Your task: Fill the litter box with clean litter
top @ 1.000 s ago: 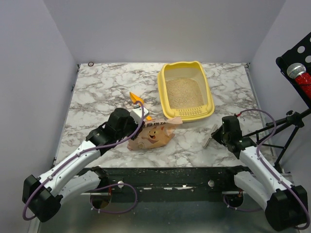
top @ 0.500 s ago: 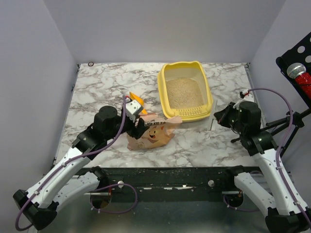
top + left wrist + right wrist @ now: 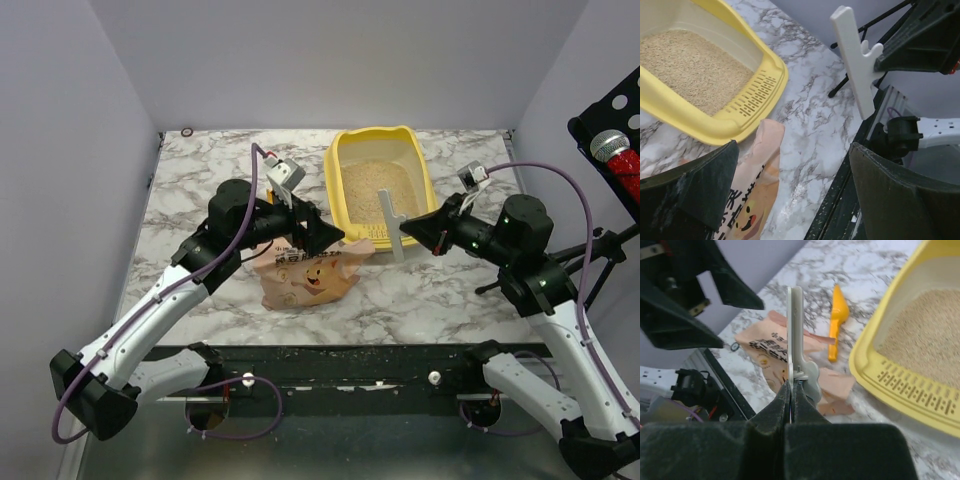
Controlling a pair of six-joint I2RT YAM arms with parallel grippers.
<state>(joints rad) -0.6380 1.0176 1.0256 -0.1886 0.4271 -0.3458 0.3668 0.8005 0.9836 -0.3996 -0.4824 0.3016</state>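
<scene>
- Left tool [image 3: 322,232]: wide apart now, risen off bag [image 3: 305,278].
- Right tool [image 3: 406,228]: clamped on white strip [image 3: 388,208], swung in beside litter box [image 3: 375,134].
- Clean litter [image 3: 378,190] already in box; filling likely finished, bag closing next.

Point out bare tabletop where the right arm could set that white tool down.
Free: the marble table far-left, between its left edge and the litter box; also the near strip between the bag and the front edge. Crowded: the bag-to-box gap, where left gripper, right gripper and white tool meet.
</scene>
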